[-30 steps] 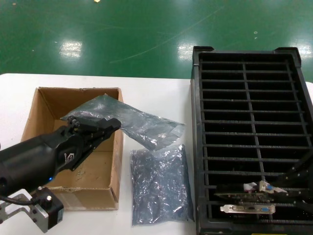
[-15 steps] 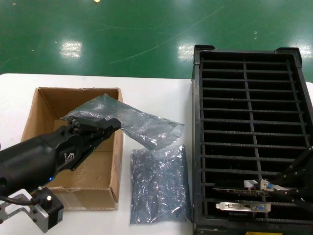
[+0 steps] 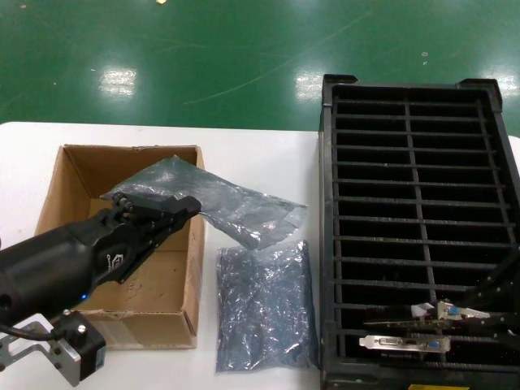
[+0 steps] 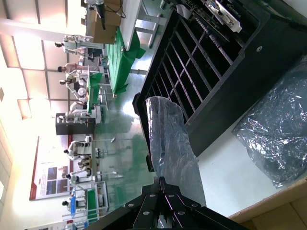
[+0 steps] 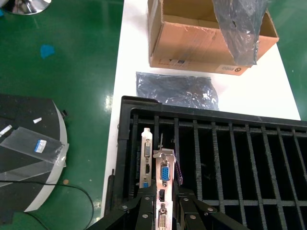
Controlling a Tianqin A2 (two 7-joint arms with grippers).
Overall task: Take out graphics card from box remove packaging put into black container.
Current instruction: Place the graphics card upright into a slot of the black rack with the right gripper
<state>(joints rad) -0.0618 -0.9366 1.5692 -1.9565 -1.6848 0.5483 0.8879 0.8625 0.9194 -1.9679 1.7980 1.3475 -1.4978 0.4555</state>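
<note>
Right wrist view: right gripper [image 5: 163, 203] fingers pinch graphics card [image 5: 163, 184] bracket between them.

Left claw [image 3: 183, 207] clamped, right claw [image 5: 164, 203] clamped

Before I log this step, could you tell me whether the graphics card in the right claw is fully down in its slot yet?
Not yet: the graphics card stands upright between the right claw's fingers, its bracket above the black container's ribs.

Graphics card [image 3: 449, 311] stands bracket-up in a near slot of the ribbed black container [image 3: 418, 162], lower right — crinkly packaging [image 3: 231, 203] draped over the box [image 3: 77, 175] rim, left of centre.
</note>
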